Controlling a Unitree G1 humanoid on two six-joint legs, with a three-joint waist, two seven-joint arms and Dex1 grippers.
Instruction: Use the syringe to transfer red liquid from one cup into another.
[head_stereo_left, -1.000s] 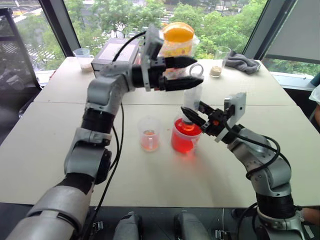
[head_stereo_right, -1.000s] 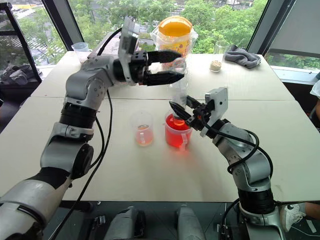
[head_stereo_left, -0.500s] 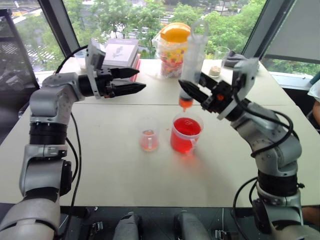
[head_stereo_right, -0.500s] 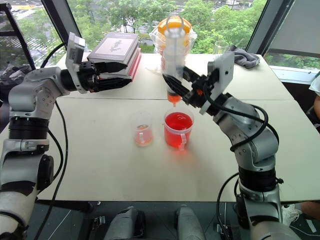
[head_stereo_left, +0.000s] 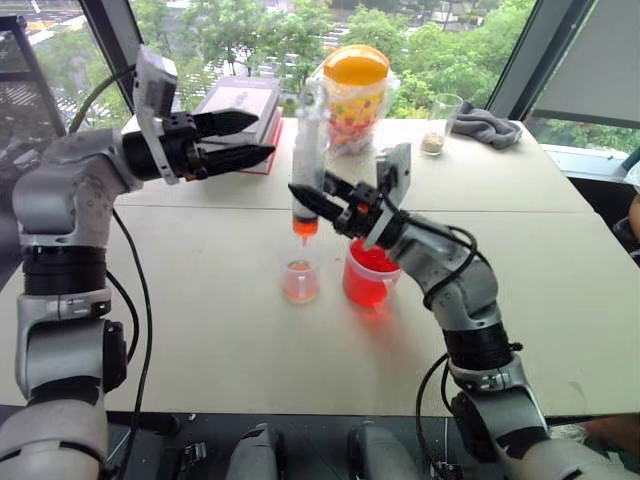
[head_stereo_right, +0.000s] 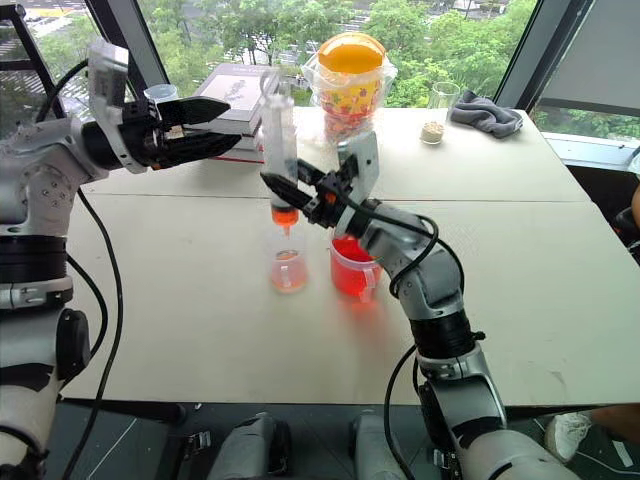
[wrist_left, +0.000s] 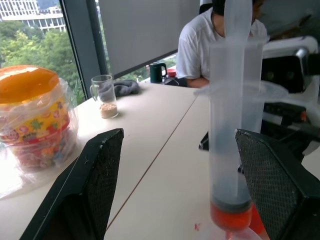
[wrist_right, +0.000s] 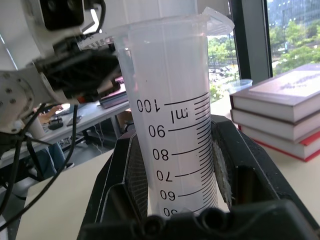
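Head views: your right gripper (head_stereo_left: 318, 208) is clamped on the syringe (head_stereo_left: 307, 160), upright, tip just above the small cup (head_stereo_left: 300, 281), beside the red cup (head_stereo_right: 352, 268). Left wrist view: your left gripper (head_stereo_left: 252, 140) is spread, empty, syringe beyond its fingers (wrist_left: 92, 186).

Right claw (head_stereo_left: 318, 203) hides syringe (head_stereo_left: 307, 150) lower barrel; handled cup (head_stereo_left: 368, 278) partly behind the arm.
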